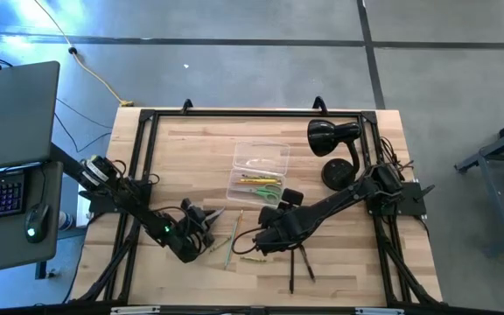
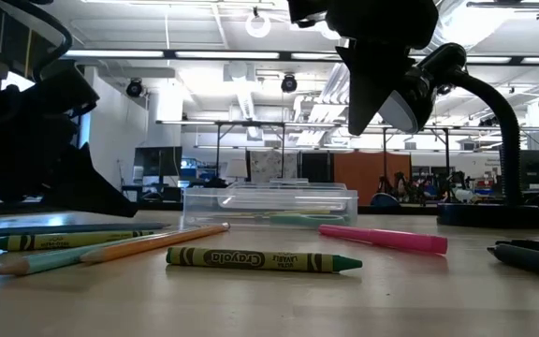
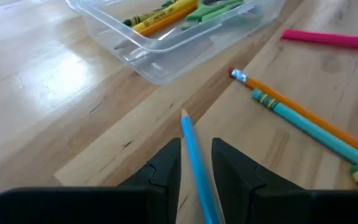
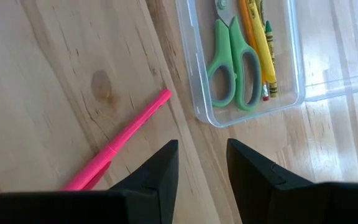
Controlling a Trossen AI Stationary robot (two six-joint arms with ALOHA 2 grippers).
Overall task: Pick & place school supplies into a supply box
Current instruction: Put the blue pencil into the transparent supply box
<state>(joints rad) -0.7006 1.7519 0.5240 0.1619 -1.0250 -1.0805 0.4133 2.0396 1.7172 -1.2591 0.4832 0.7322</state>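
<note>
I have the left gripper [image 3: 194, 163] low over the table with its fingers on either side of a blue pencil [image 3: 197, 158]; it is not clamped on it, the tip pointing toward the box [image 3: 166, 59], presumably so the pencil can be carried straight in.

The right gripper [image 4: 201, 165] hangs above bare wood just beside the box's near end, fingers apart and holding nothing. A pink pen [image 4: 126, 146] lies beside it, a likely next pick.

The box sits mid-table, already holding scissors [image 4: 232, 59] and yellow crayons [image 4: 260, 46].

The right wrist view shows the box contents most clearly. The low view alone shows a green crayon [image 2: 263, 259] lying nearest the camera. The high view shows both arms meeting in front of the box, and the lamp [image 1: 332, 140] behind.
</note>
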